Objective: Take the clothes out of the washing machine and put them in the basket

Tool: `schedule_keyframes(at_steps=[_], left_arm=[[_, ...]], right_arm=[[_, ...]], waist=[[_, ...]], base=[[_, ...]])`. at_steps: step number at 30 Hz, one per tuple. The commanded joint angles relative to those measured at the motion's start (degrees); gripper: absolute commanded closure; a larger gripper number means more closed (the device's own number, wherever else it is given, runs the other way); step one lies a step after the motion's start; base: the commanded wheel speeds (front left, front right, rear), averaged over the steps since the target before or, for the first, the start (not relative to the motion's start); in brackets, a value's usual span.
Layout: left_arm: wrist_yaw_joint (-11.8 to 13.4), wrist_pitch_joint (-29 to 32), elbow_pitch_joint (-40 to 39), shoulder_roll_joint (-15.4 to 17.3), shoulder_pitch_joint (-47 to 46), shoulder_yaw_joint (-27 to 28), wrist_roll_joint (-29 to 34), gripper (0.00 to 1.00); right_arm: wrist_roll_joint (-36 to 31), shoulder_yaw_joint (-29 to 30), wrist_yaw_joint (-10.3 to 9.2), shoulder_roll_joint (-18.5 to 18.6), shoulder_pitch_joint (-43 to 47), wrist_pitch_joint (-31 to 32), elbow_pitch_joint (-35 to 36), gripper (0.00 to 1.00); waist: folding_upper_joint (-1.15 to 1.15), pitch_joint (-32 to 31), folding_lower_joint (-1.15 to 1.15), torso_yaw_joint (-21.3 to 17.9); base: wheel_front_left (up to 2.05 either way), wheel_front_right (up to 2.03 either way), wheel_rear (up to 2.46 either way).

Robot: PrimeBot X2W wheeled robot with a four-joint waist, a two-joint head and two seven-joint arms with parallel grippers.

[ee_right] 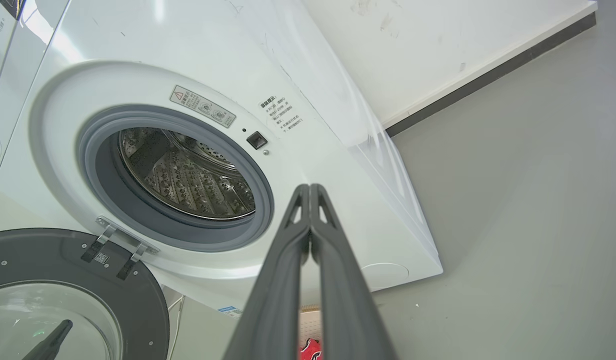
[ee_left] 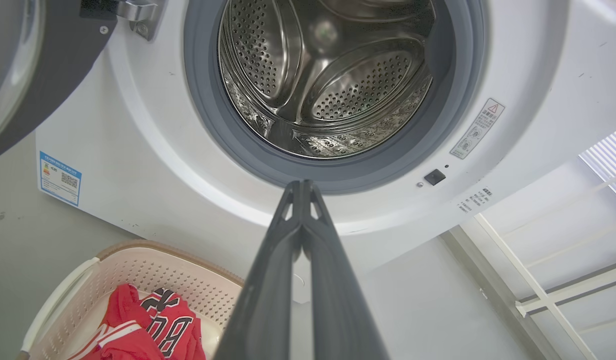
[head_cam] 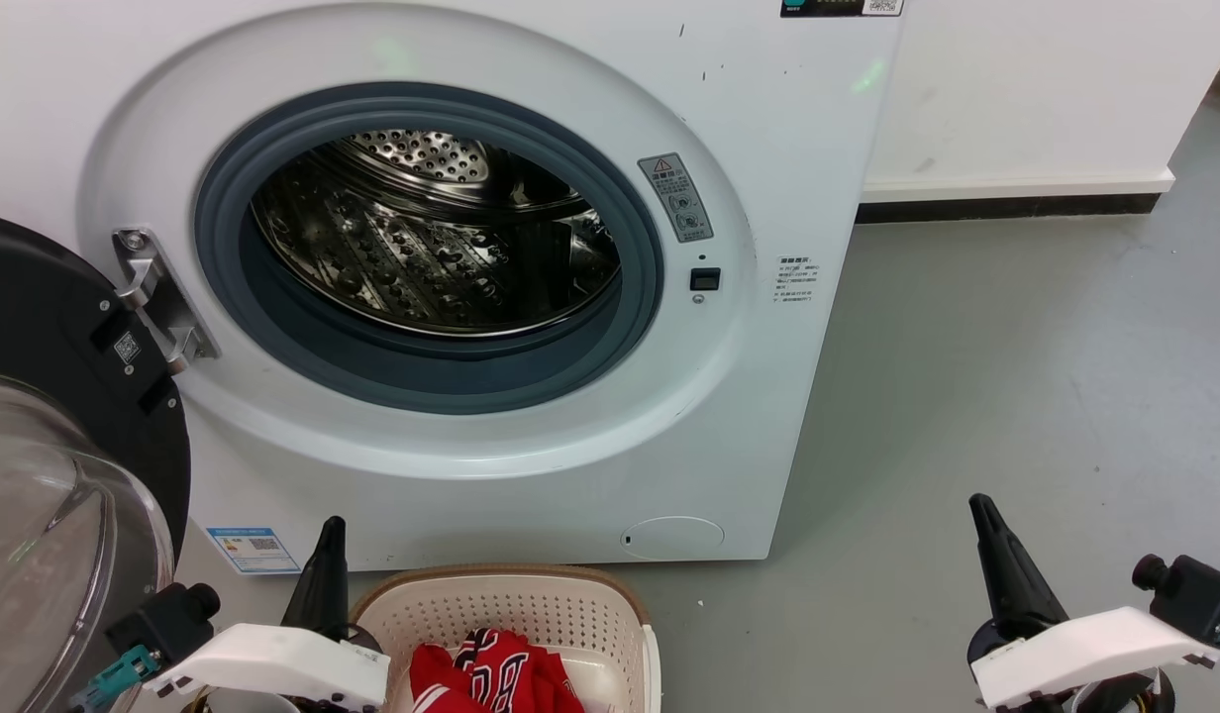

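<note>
1. The left gripper (head_cam: 330, 535) is located at the lower left of the head view. Its two dark fingers are pressed together along their length, and nothing is held between them. It is positioned just beside the left rim of the basket (head_cam: 531, 606).
2. The right gripper (head_cam: 984, 510) is located at the lower right, over the grey floor (head_cam: 1016, 396) and well apart from the basket. Its fingers are likewise closed tip to tip, with nothing gripped.
3. The basket is set on the floor directly in front of the washing machine (head_cam: 768, 327). The clothes (head_cam: 496, 673) are contained in it: red fabric with white stripes and a dark number print.
4. The glass door (head_cam: 65, 416) is swung fully open to the left on its metal hinge.
5. The perforated steel drum (head_cam: 432, 248) is exposed through the grey-rimmed porthole.
6. A white wall (head_cam: 1016, 89) with a dark skirting strip is seen beyond the machine.
</note>
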State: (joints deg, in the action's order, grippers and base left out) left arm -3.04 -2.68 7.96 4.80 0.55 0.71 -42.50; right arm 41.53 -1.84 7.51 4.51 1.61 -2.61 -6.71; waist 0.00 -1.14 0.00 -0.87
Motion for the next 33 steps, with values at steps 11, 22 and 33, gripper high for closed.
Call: schedule_keyframes(at_steps=[11,22,33], left_arm=[[-1.0,1.7,0.7,-0.3,-2.7,1.3,-9.6,1.00],[-1.6,3.0,1.7,-0.6,-3.5,2.2,-16.5,1.00],[-2.3,4.6,2.7,-0.9,-4.4,3.1,-24.7,1.00]], right_arm=[[10.5,0.9,-0.01,0.6,-2.7,1.1,-0.9,1.00],[18.0,1.6,-0.01,0.7,-3.7,2.0,-1.9,1.00],[26.7,2.5,-0.01,0.7,-4.8,3.2,-3.2,1.00]], waist=[[0.00,0.2,0.00,0.1],[0.00,0.3,0.00,0.2],[0.00,0.5,0.00,0.3]], base=[[0.00,0.00,0.00],[0.00,0.00,0.00],[0.00,0.00,0.00]])
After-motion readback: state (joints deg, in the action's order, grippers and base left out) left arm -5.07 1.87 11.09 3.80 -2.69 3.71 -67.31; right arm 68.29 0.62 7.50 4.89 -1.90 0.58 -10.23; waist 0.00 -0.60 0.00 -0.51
